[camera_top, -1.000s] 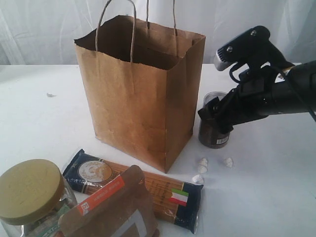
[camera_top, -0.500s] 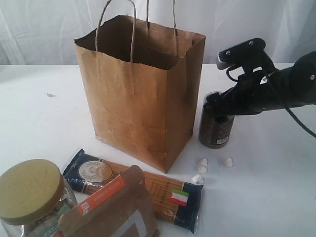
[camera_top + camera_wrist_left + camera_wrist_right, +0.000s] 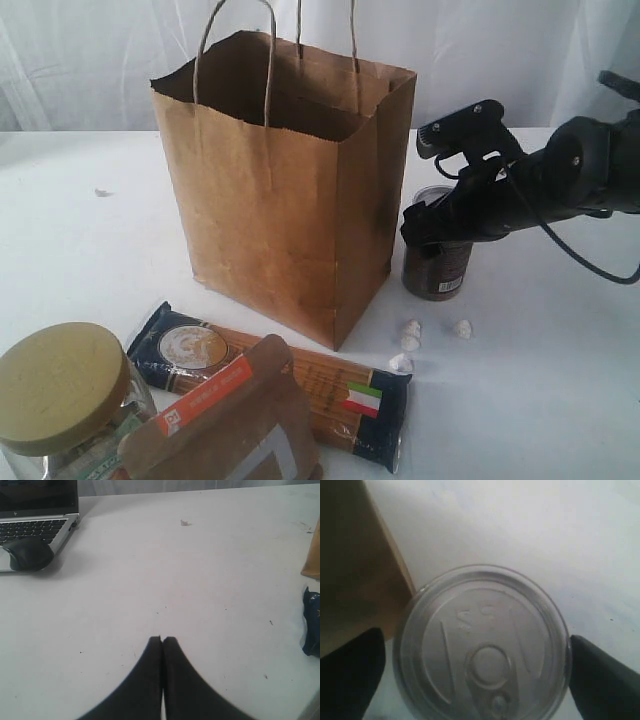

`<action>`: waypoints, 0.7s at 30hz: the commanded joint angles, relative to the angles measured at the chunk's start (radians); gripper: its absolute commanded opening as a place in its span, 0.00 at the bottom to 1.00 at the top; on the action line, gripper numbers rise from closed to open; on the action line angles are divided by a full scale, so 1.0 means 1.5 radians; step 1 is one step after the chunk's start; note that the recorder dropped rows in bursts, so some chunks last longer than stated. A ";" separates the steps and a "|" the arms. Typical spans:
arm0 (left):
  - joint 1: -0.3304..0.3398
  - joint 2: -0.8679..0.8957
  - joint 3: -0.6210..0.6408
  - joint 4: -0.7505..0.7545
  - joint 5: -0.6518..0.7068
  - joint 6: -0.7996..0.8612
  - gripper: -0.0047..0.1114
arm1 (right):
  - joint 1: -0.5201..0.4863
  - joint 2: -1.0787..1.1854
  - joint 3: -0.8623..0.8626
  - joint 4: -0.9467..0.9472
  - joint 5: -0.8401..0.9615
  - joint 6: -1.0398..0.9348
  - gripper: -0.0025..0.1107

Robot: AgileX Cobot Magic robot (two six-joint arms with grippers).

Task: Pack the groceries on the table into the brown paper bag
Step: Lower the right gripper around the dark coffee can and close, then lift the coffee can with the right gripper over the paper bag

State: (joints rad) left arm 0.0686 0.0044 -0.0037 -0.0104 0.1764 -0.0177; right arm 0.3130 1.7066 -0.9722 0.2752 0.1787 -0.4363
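Right end effector (image 3: 477,650) just dropped down and now straddles the dark pull-tab can (image 3: 437,275), jaws spread, not squeezing yet I think. Can's on the bench (image 3: 540,380), right beside the brown paper bag (image 3: 280,200). Grab's next. Left end effector (image 3: 162,641) is pinched closed.

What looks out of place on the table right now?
Four small white scraps lie loose on the table between the bag, can and spaghetti; they look like debris, not groceries. Nothing looks spilled.
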 commanded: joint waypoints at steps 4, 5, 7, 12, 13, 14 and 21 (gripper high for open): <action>0.001 -0.003 0.002 -0.005 -0.003 -0.001 0.04 | -0.004 0.002 -0.004 0.001 -0.010 -0.004 0.67; 0.001 -0.003 0.002 -0.005 -0.003 -0.001 0.04 | -0.004 0.002 -0.004 0.003 -0.009 -0.004 0.63; 0.001 -0.003 0.002 -0.005 -0.003 -0.001 0.04 | -0.004 0.002 -0.004 0.003 0.000 -0.004 0.55; 0.001 -0.003 0.002 -0.005 -0.003 -0.001 0.04 | -0.004 0.002 -0.004 0.003 0.019 -0.004 0.34; 0.001 -0.003 0.002 -0.005 -0.003 -0.001 0.04 | -0.004 0.002 -0.004 0.003 0.023 -0.004 0.31; 0.001 -0.003 0.002 -0.005 -0.003 -0.001 0.04 | -0.004 0.000 -0.004 0.003 0.025 -0.004 0.28; 0.001 -0.003 0.002 -0.005 -0.003 -0.001 0.04 | -0.004 -0.047 -0.004 0.003 0.046 -0.003 0.21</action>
State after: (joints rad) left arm 0.0686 0.0044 -0.0037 -0.0104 0.1764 -0.0177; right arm 0.3118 1.6826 -0.9758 0.2772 0.2401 -0.4363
